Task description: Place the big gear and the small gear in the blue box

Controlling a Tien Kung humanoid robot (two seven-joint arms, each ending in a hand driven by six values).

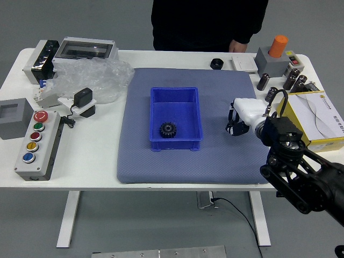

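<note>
A black toothed gear point(167, 129) lies inside the open blue plastic box point(176, 145), toward its near wall; whether it is the big or the small one I cannot tell. The box sits on the blue-grey mat point(145, 171) on the white table point(102, 145). The robot's right hand point(246, 115), white-backed with black parts, is over the right side of the mat, well apart from the box. Its underside is too dark and hidden to tell whether it is spread, closed or pinching the other gear, which I cannot make out anywhere. A black round piece point(216, 64) lies beyond the mat, near the table's far edge; I cannot say what it is. The step in hand is probably bringing the second gear to the box. If the hand does have it, a weak hold could let it slip onto the mat on the way, and a path too low could catch the box's right wall and shove the box. Letting go over the near part could land one gear on the other. On the right, a wide elbow swing could knock the yellow box point(319, 145). The person's hand point(238, 46) rests at the far edge, holding nothing visible.
</note>
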